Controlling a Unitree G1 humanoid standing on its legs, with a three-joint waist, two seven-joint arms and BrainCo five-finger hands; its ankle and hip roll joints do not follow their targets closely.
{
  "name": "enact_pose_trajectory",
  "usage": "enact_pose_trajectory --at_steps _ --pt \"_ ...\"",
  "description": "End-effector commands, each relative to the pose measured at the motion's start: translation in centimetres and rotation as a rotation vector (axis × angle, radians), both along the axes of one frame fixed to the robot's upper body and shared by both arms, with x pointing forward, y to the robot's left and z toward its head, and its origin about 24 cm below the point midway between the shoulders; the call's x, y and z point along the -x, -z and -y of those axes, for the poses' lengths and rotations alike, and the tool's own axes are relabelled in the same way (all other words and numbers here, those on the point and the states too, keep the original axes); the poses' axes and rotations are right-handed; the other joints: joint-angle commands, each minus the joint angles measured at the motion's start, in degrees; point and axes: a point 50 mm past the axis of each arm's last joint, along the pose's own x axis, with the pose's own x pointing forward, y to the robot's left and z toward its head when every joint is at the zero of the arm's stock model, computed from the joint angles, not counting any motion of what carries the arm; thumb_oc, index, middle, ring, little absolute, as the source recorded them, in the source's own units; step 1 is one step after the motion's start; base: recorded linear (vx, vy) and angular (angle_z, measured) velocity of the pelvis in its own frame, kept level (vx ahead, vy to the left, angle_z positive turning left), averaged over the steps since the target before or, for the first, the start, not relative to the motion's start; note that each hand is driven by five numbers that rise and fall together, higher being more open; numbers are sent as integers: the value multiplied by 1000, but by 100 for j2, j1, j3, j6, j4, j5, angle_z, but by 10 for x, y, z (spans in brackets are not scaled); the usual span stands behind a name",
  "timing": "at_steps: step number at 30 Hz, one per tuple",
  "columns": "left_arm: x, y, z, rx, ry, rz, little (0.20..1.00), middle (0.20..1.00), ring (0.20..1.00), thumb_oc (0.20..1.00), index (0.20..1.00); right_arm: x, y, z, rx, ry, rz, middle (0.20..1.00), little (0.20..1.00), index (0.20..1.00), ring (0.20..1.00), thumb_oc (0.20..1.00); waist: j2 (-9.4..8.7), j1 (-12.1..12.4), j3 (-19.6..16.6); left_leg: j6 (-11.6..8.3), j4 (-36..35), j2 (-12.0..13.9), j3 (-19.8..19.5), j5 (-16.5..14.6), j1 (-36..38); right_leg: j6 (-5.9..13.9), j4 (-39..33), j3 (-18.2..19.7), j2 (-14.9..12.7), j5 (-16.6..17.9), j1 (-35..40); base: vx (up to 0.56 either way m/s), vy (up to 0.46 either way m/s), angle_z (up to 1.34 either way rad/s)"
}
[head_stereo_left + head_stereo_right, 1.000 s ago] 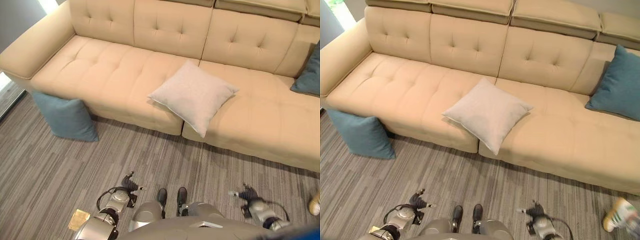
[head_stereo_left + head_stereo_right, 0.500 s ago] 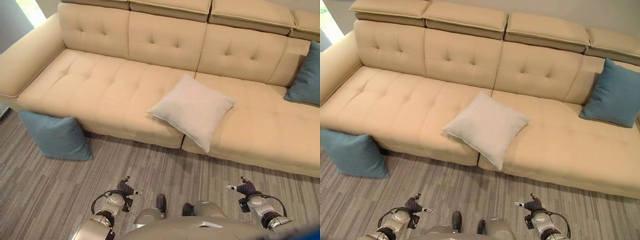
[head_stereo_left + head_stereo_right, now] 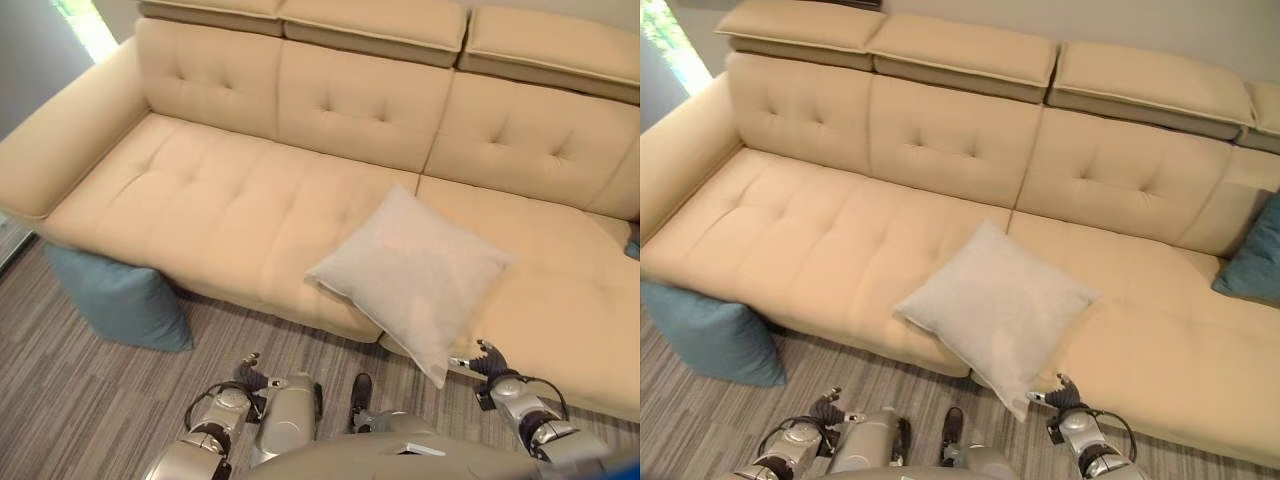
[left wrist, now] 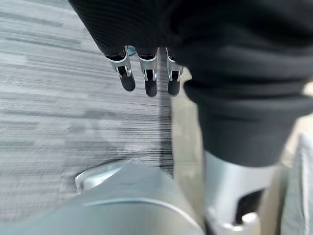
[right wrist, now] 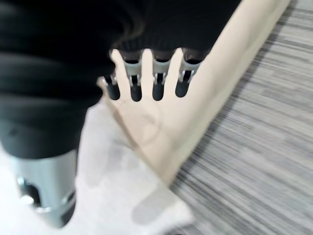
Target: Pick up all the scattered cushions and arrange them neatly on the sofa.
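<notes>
Right hand (image 3: 1068, 400): fingers straight, holding nothing, just beside white cushion (image 3: 995, 310) (corner overhanging sofa (image 3: 820, 230) edge). Left hand (image 3: 250, 375): likewise relaxed, empty.

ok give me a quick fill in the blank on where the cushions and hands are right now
The pale grey cushion lies on the sofa seat, one corner hanging over the front ____.
The blue cushion by the sofa's left end stands on the ____.
The right hand is beside the ____ cushion's overhanging corner.
The left hand holds ____.

Missing words: edge; floor; grey; nothing
</notes>
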Motion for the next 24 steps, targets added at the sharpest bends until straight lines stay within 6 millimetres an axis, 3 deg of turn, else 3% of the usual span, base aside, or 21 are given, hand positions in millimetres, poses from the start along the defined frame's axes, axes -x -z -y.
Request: enact_pose_trajectory --at_steps 1,3,4,6,12,19,24 --pt "-13 -3 10 19 25 42 1000 1000 1000 1000 1000 18 1 22 56 52 -31 1000 1000 1000 1000 1000 64 5 90 105 -975 -140 -200 225 897 1123 311 128 -277 -162 -43 96 69 -46" --pt "-13 -3 10 19 25 42 1000 1000 1000 1000 1000 18 1 22 56 52 -31 1000 1000 1000 1000 1000 64 5 90 105 -975 -140 -200 225 898 1123 311 128 -277 -162 -43 141 156 -43" --pt "-3 1 8 7 31 4 1000 1000 1000 1000 1000 27 5 21 52 53 -60 1000 1000 1000 1000 1000 184 -49 -113 150 -1603 -85 -139 310 1466 1150 425 198 -307 -270 83 265 336 -19" --pt "-2 0 4 0 30 6 1000 1000 1000 1000 1000 30 6 20 44 61 -69 1000 1000 1000 1000 1000 173 -25 -154 215 -1657 -121 -19 244 1669 1219 504 264 -409 -268 136 193 281 -53" --pt "-17 -11 -9 -13 -66 113 1000 1000 1000 1000 1000 27 4 21 33 128 -24 1000 1000 1000 1000 1000 193 34 -209 342 -1816 -205 283 122 1901 1386 472 379 -526 -128 92 42 69 -44" --pt "-72 -57 -20 -2 -190 455 1000 1000 1000 1000 1000 1 -18 35 72 215 167 1000 1000 1000 1000 1000 343 -81 -185 356 -1994 -136 636 86 2019 1513 157 438 -601 59 18 33 7 -44" --pt "-112 -94 -12 19 -176 644 1000 1000 1000 1000 1000 -22 -34 38 68 243 286 1000 1000 1000 1000 1000 422 -269 62 372 -1829 -101 778 54 1624 1551 218 598 -627 182 -448 -105 6 -24"
